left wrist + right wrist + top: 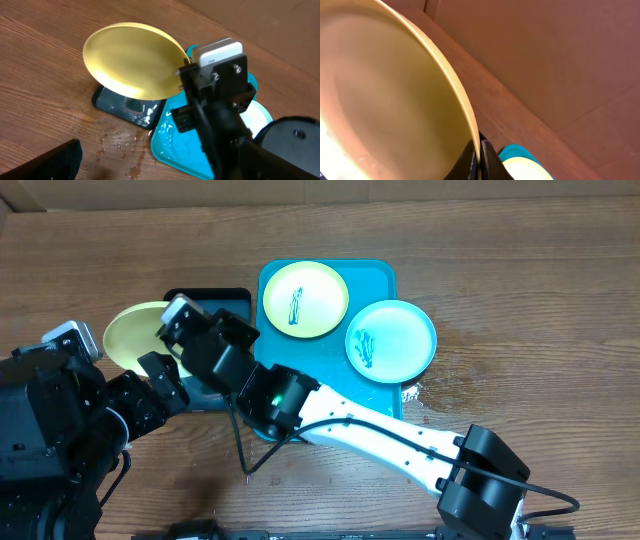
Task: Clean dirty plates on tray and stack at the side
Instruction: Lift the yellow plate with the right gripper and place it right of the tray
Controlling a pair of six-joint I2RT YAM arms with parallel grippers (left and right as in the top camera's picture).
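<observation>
My right gripper (172, 330) is shut on the rim of a yellow-green plate (128, 335) and holds it tilted above the black tray and the table at the left. The wrist view shows the jaws (479, 150) pinching the rim of that plate (380, 90). The turquoise tray (378, 278) holds a second yellow-green plate (305, 298) with a teal smear. A light blue plate (391, 340), also smeared, overlaps the tray's right edge. My left gripper (162, 375) sits higher than the held plate (130, 60). Both of its fingers (65, 160) show, set wide and empty.
A smaller black tray (215, 302) lies left of the turquoise tray, wet inside (120, 106). Water drops spot the wood (120, 145) near the turquoise tray's corner (185, 152). A cardboard wall (560, 60) stands at the back. My right arm (380, 435) crosses the table's front.
</observation>
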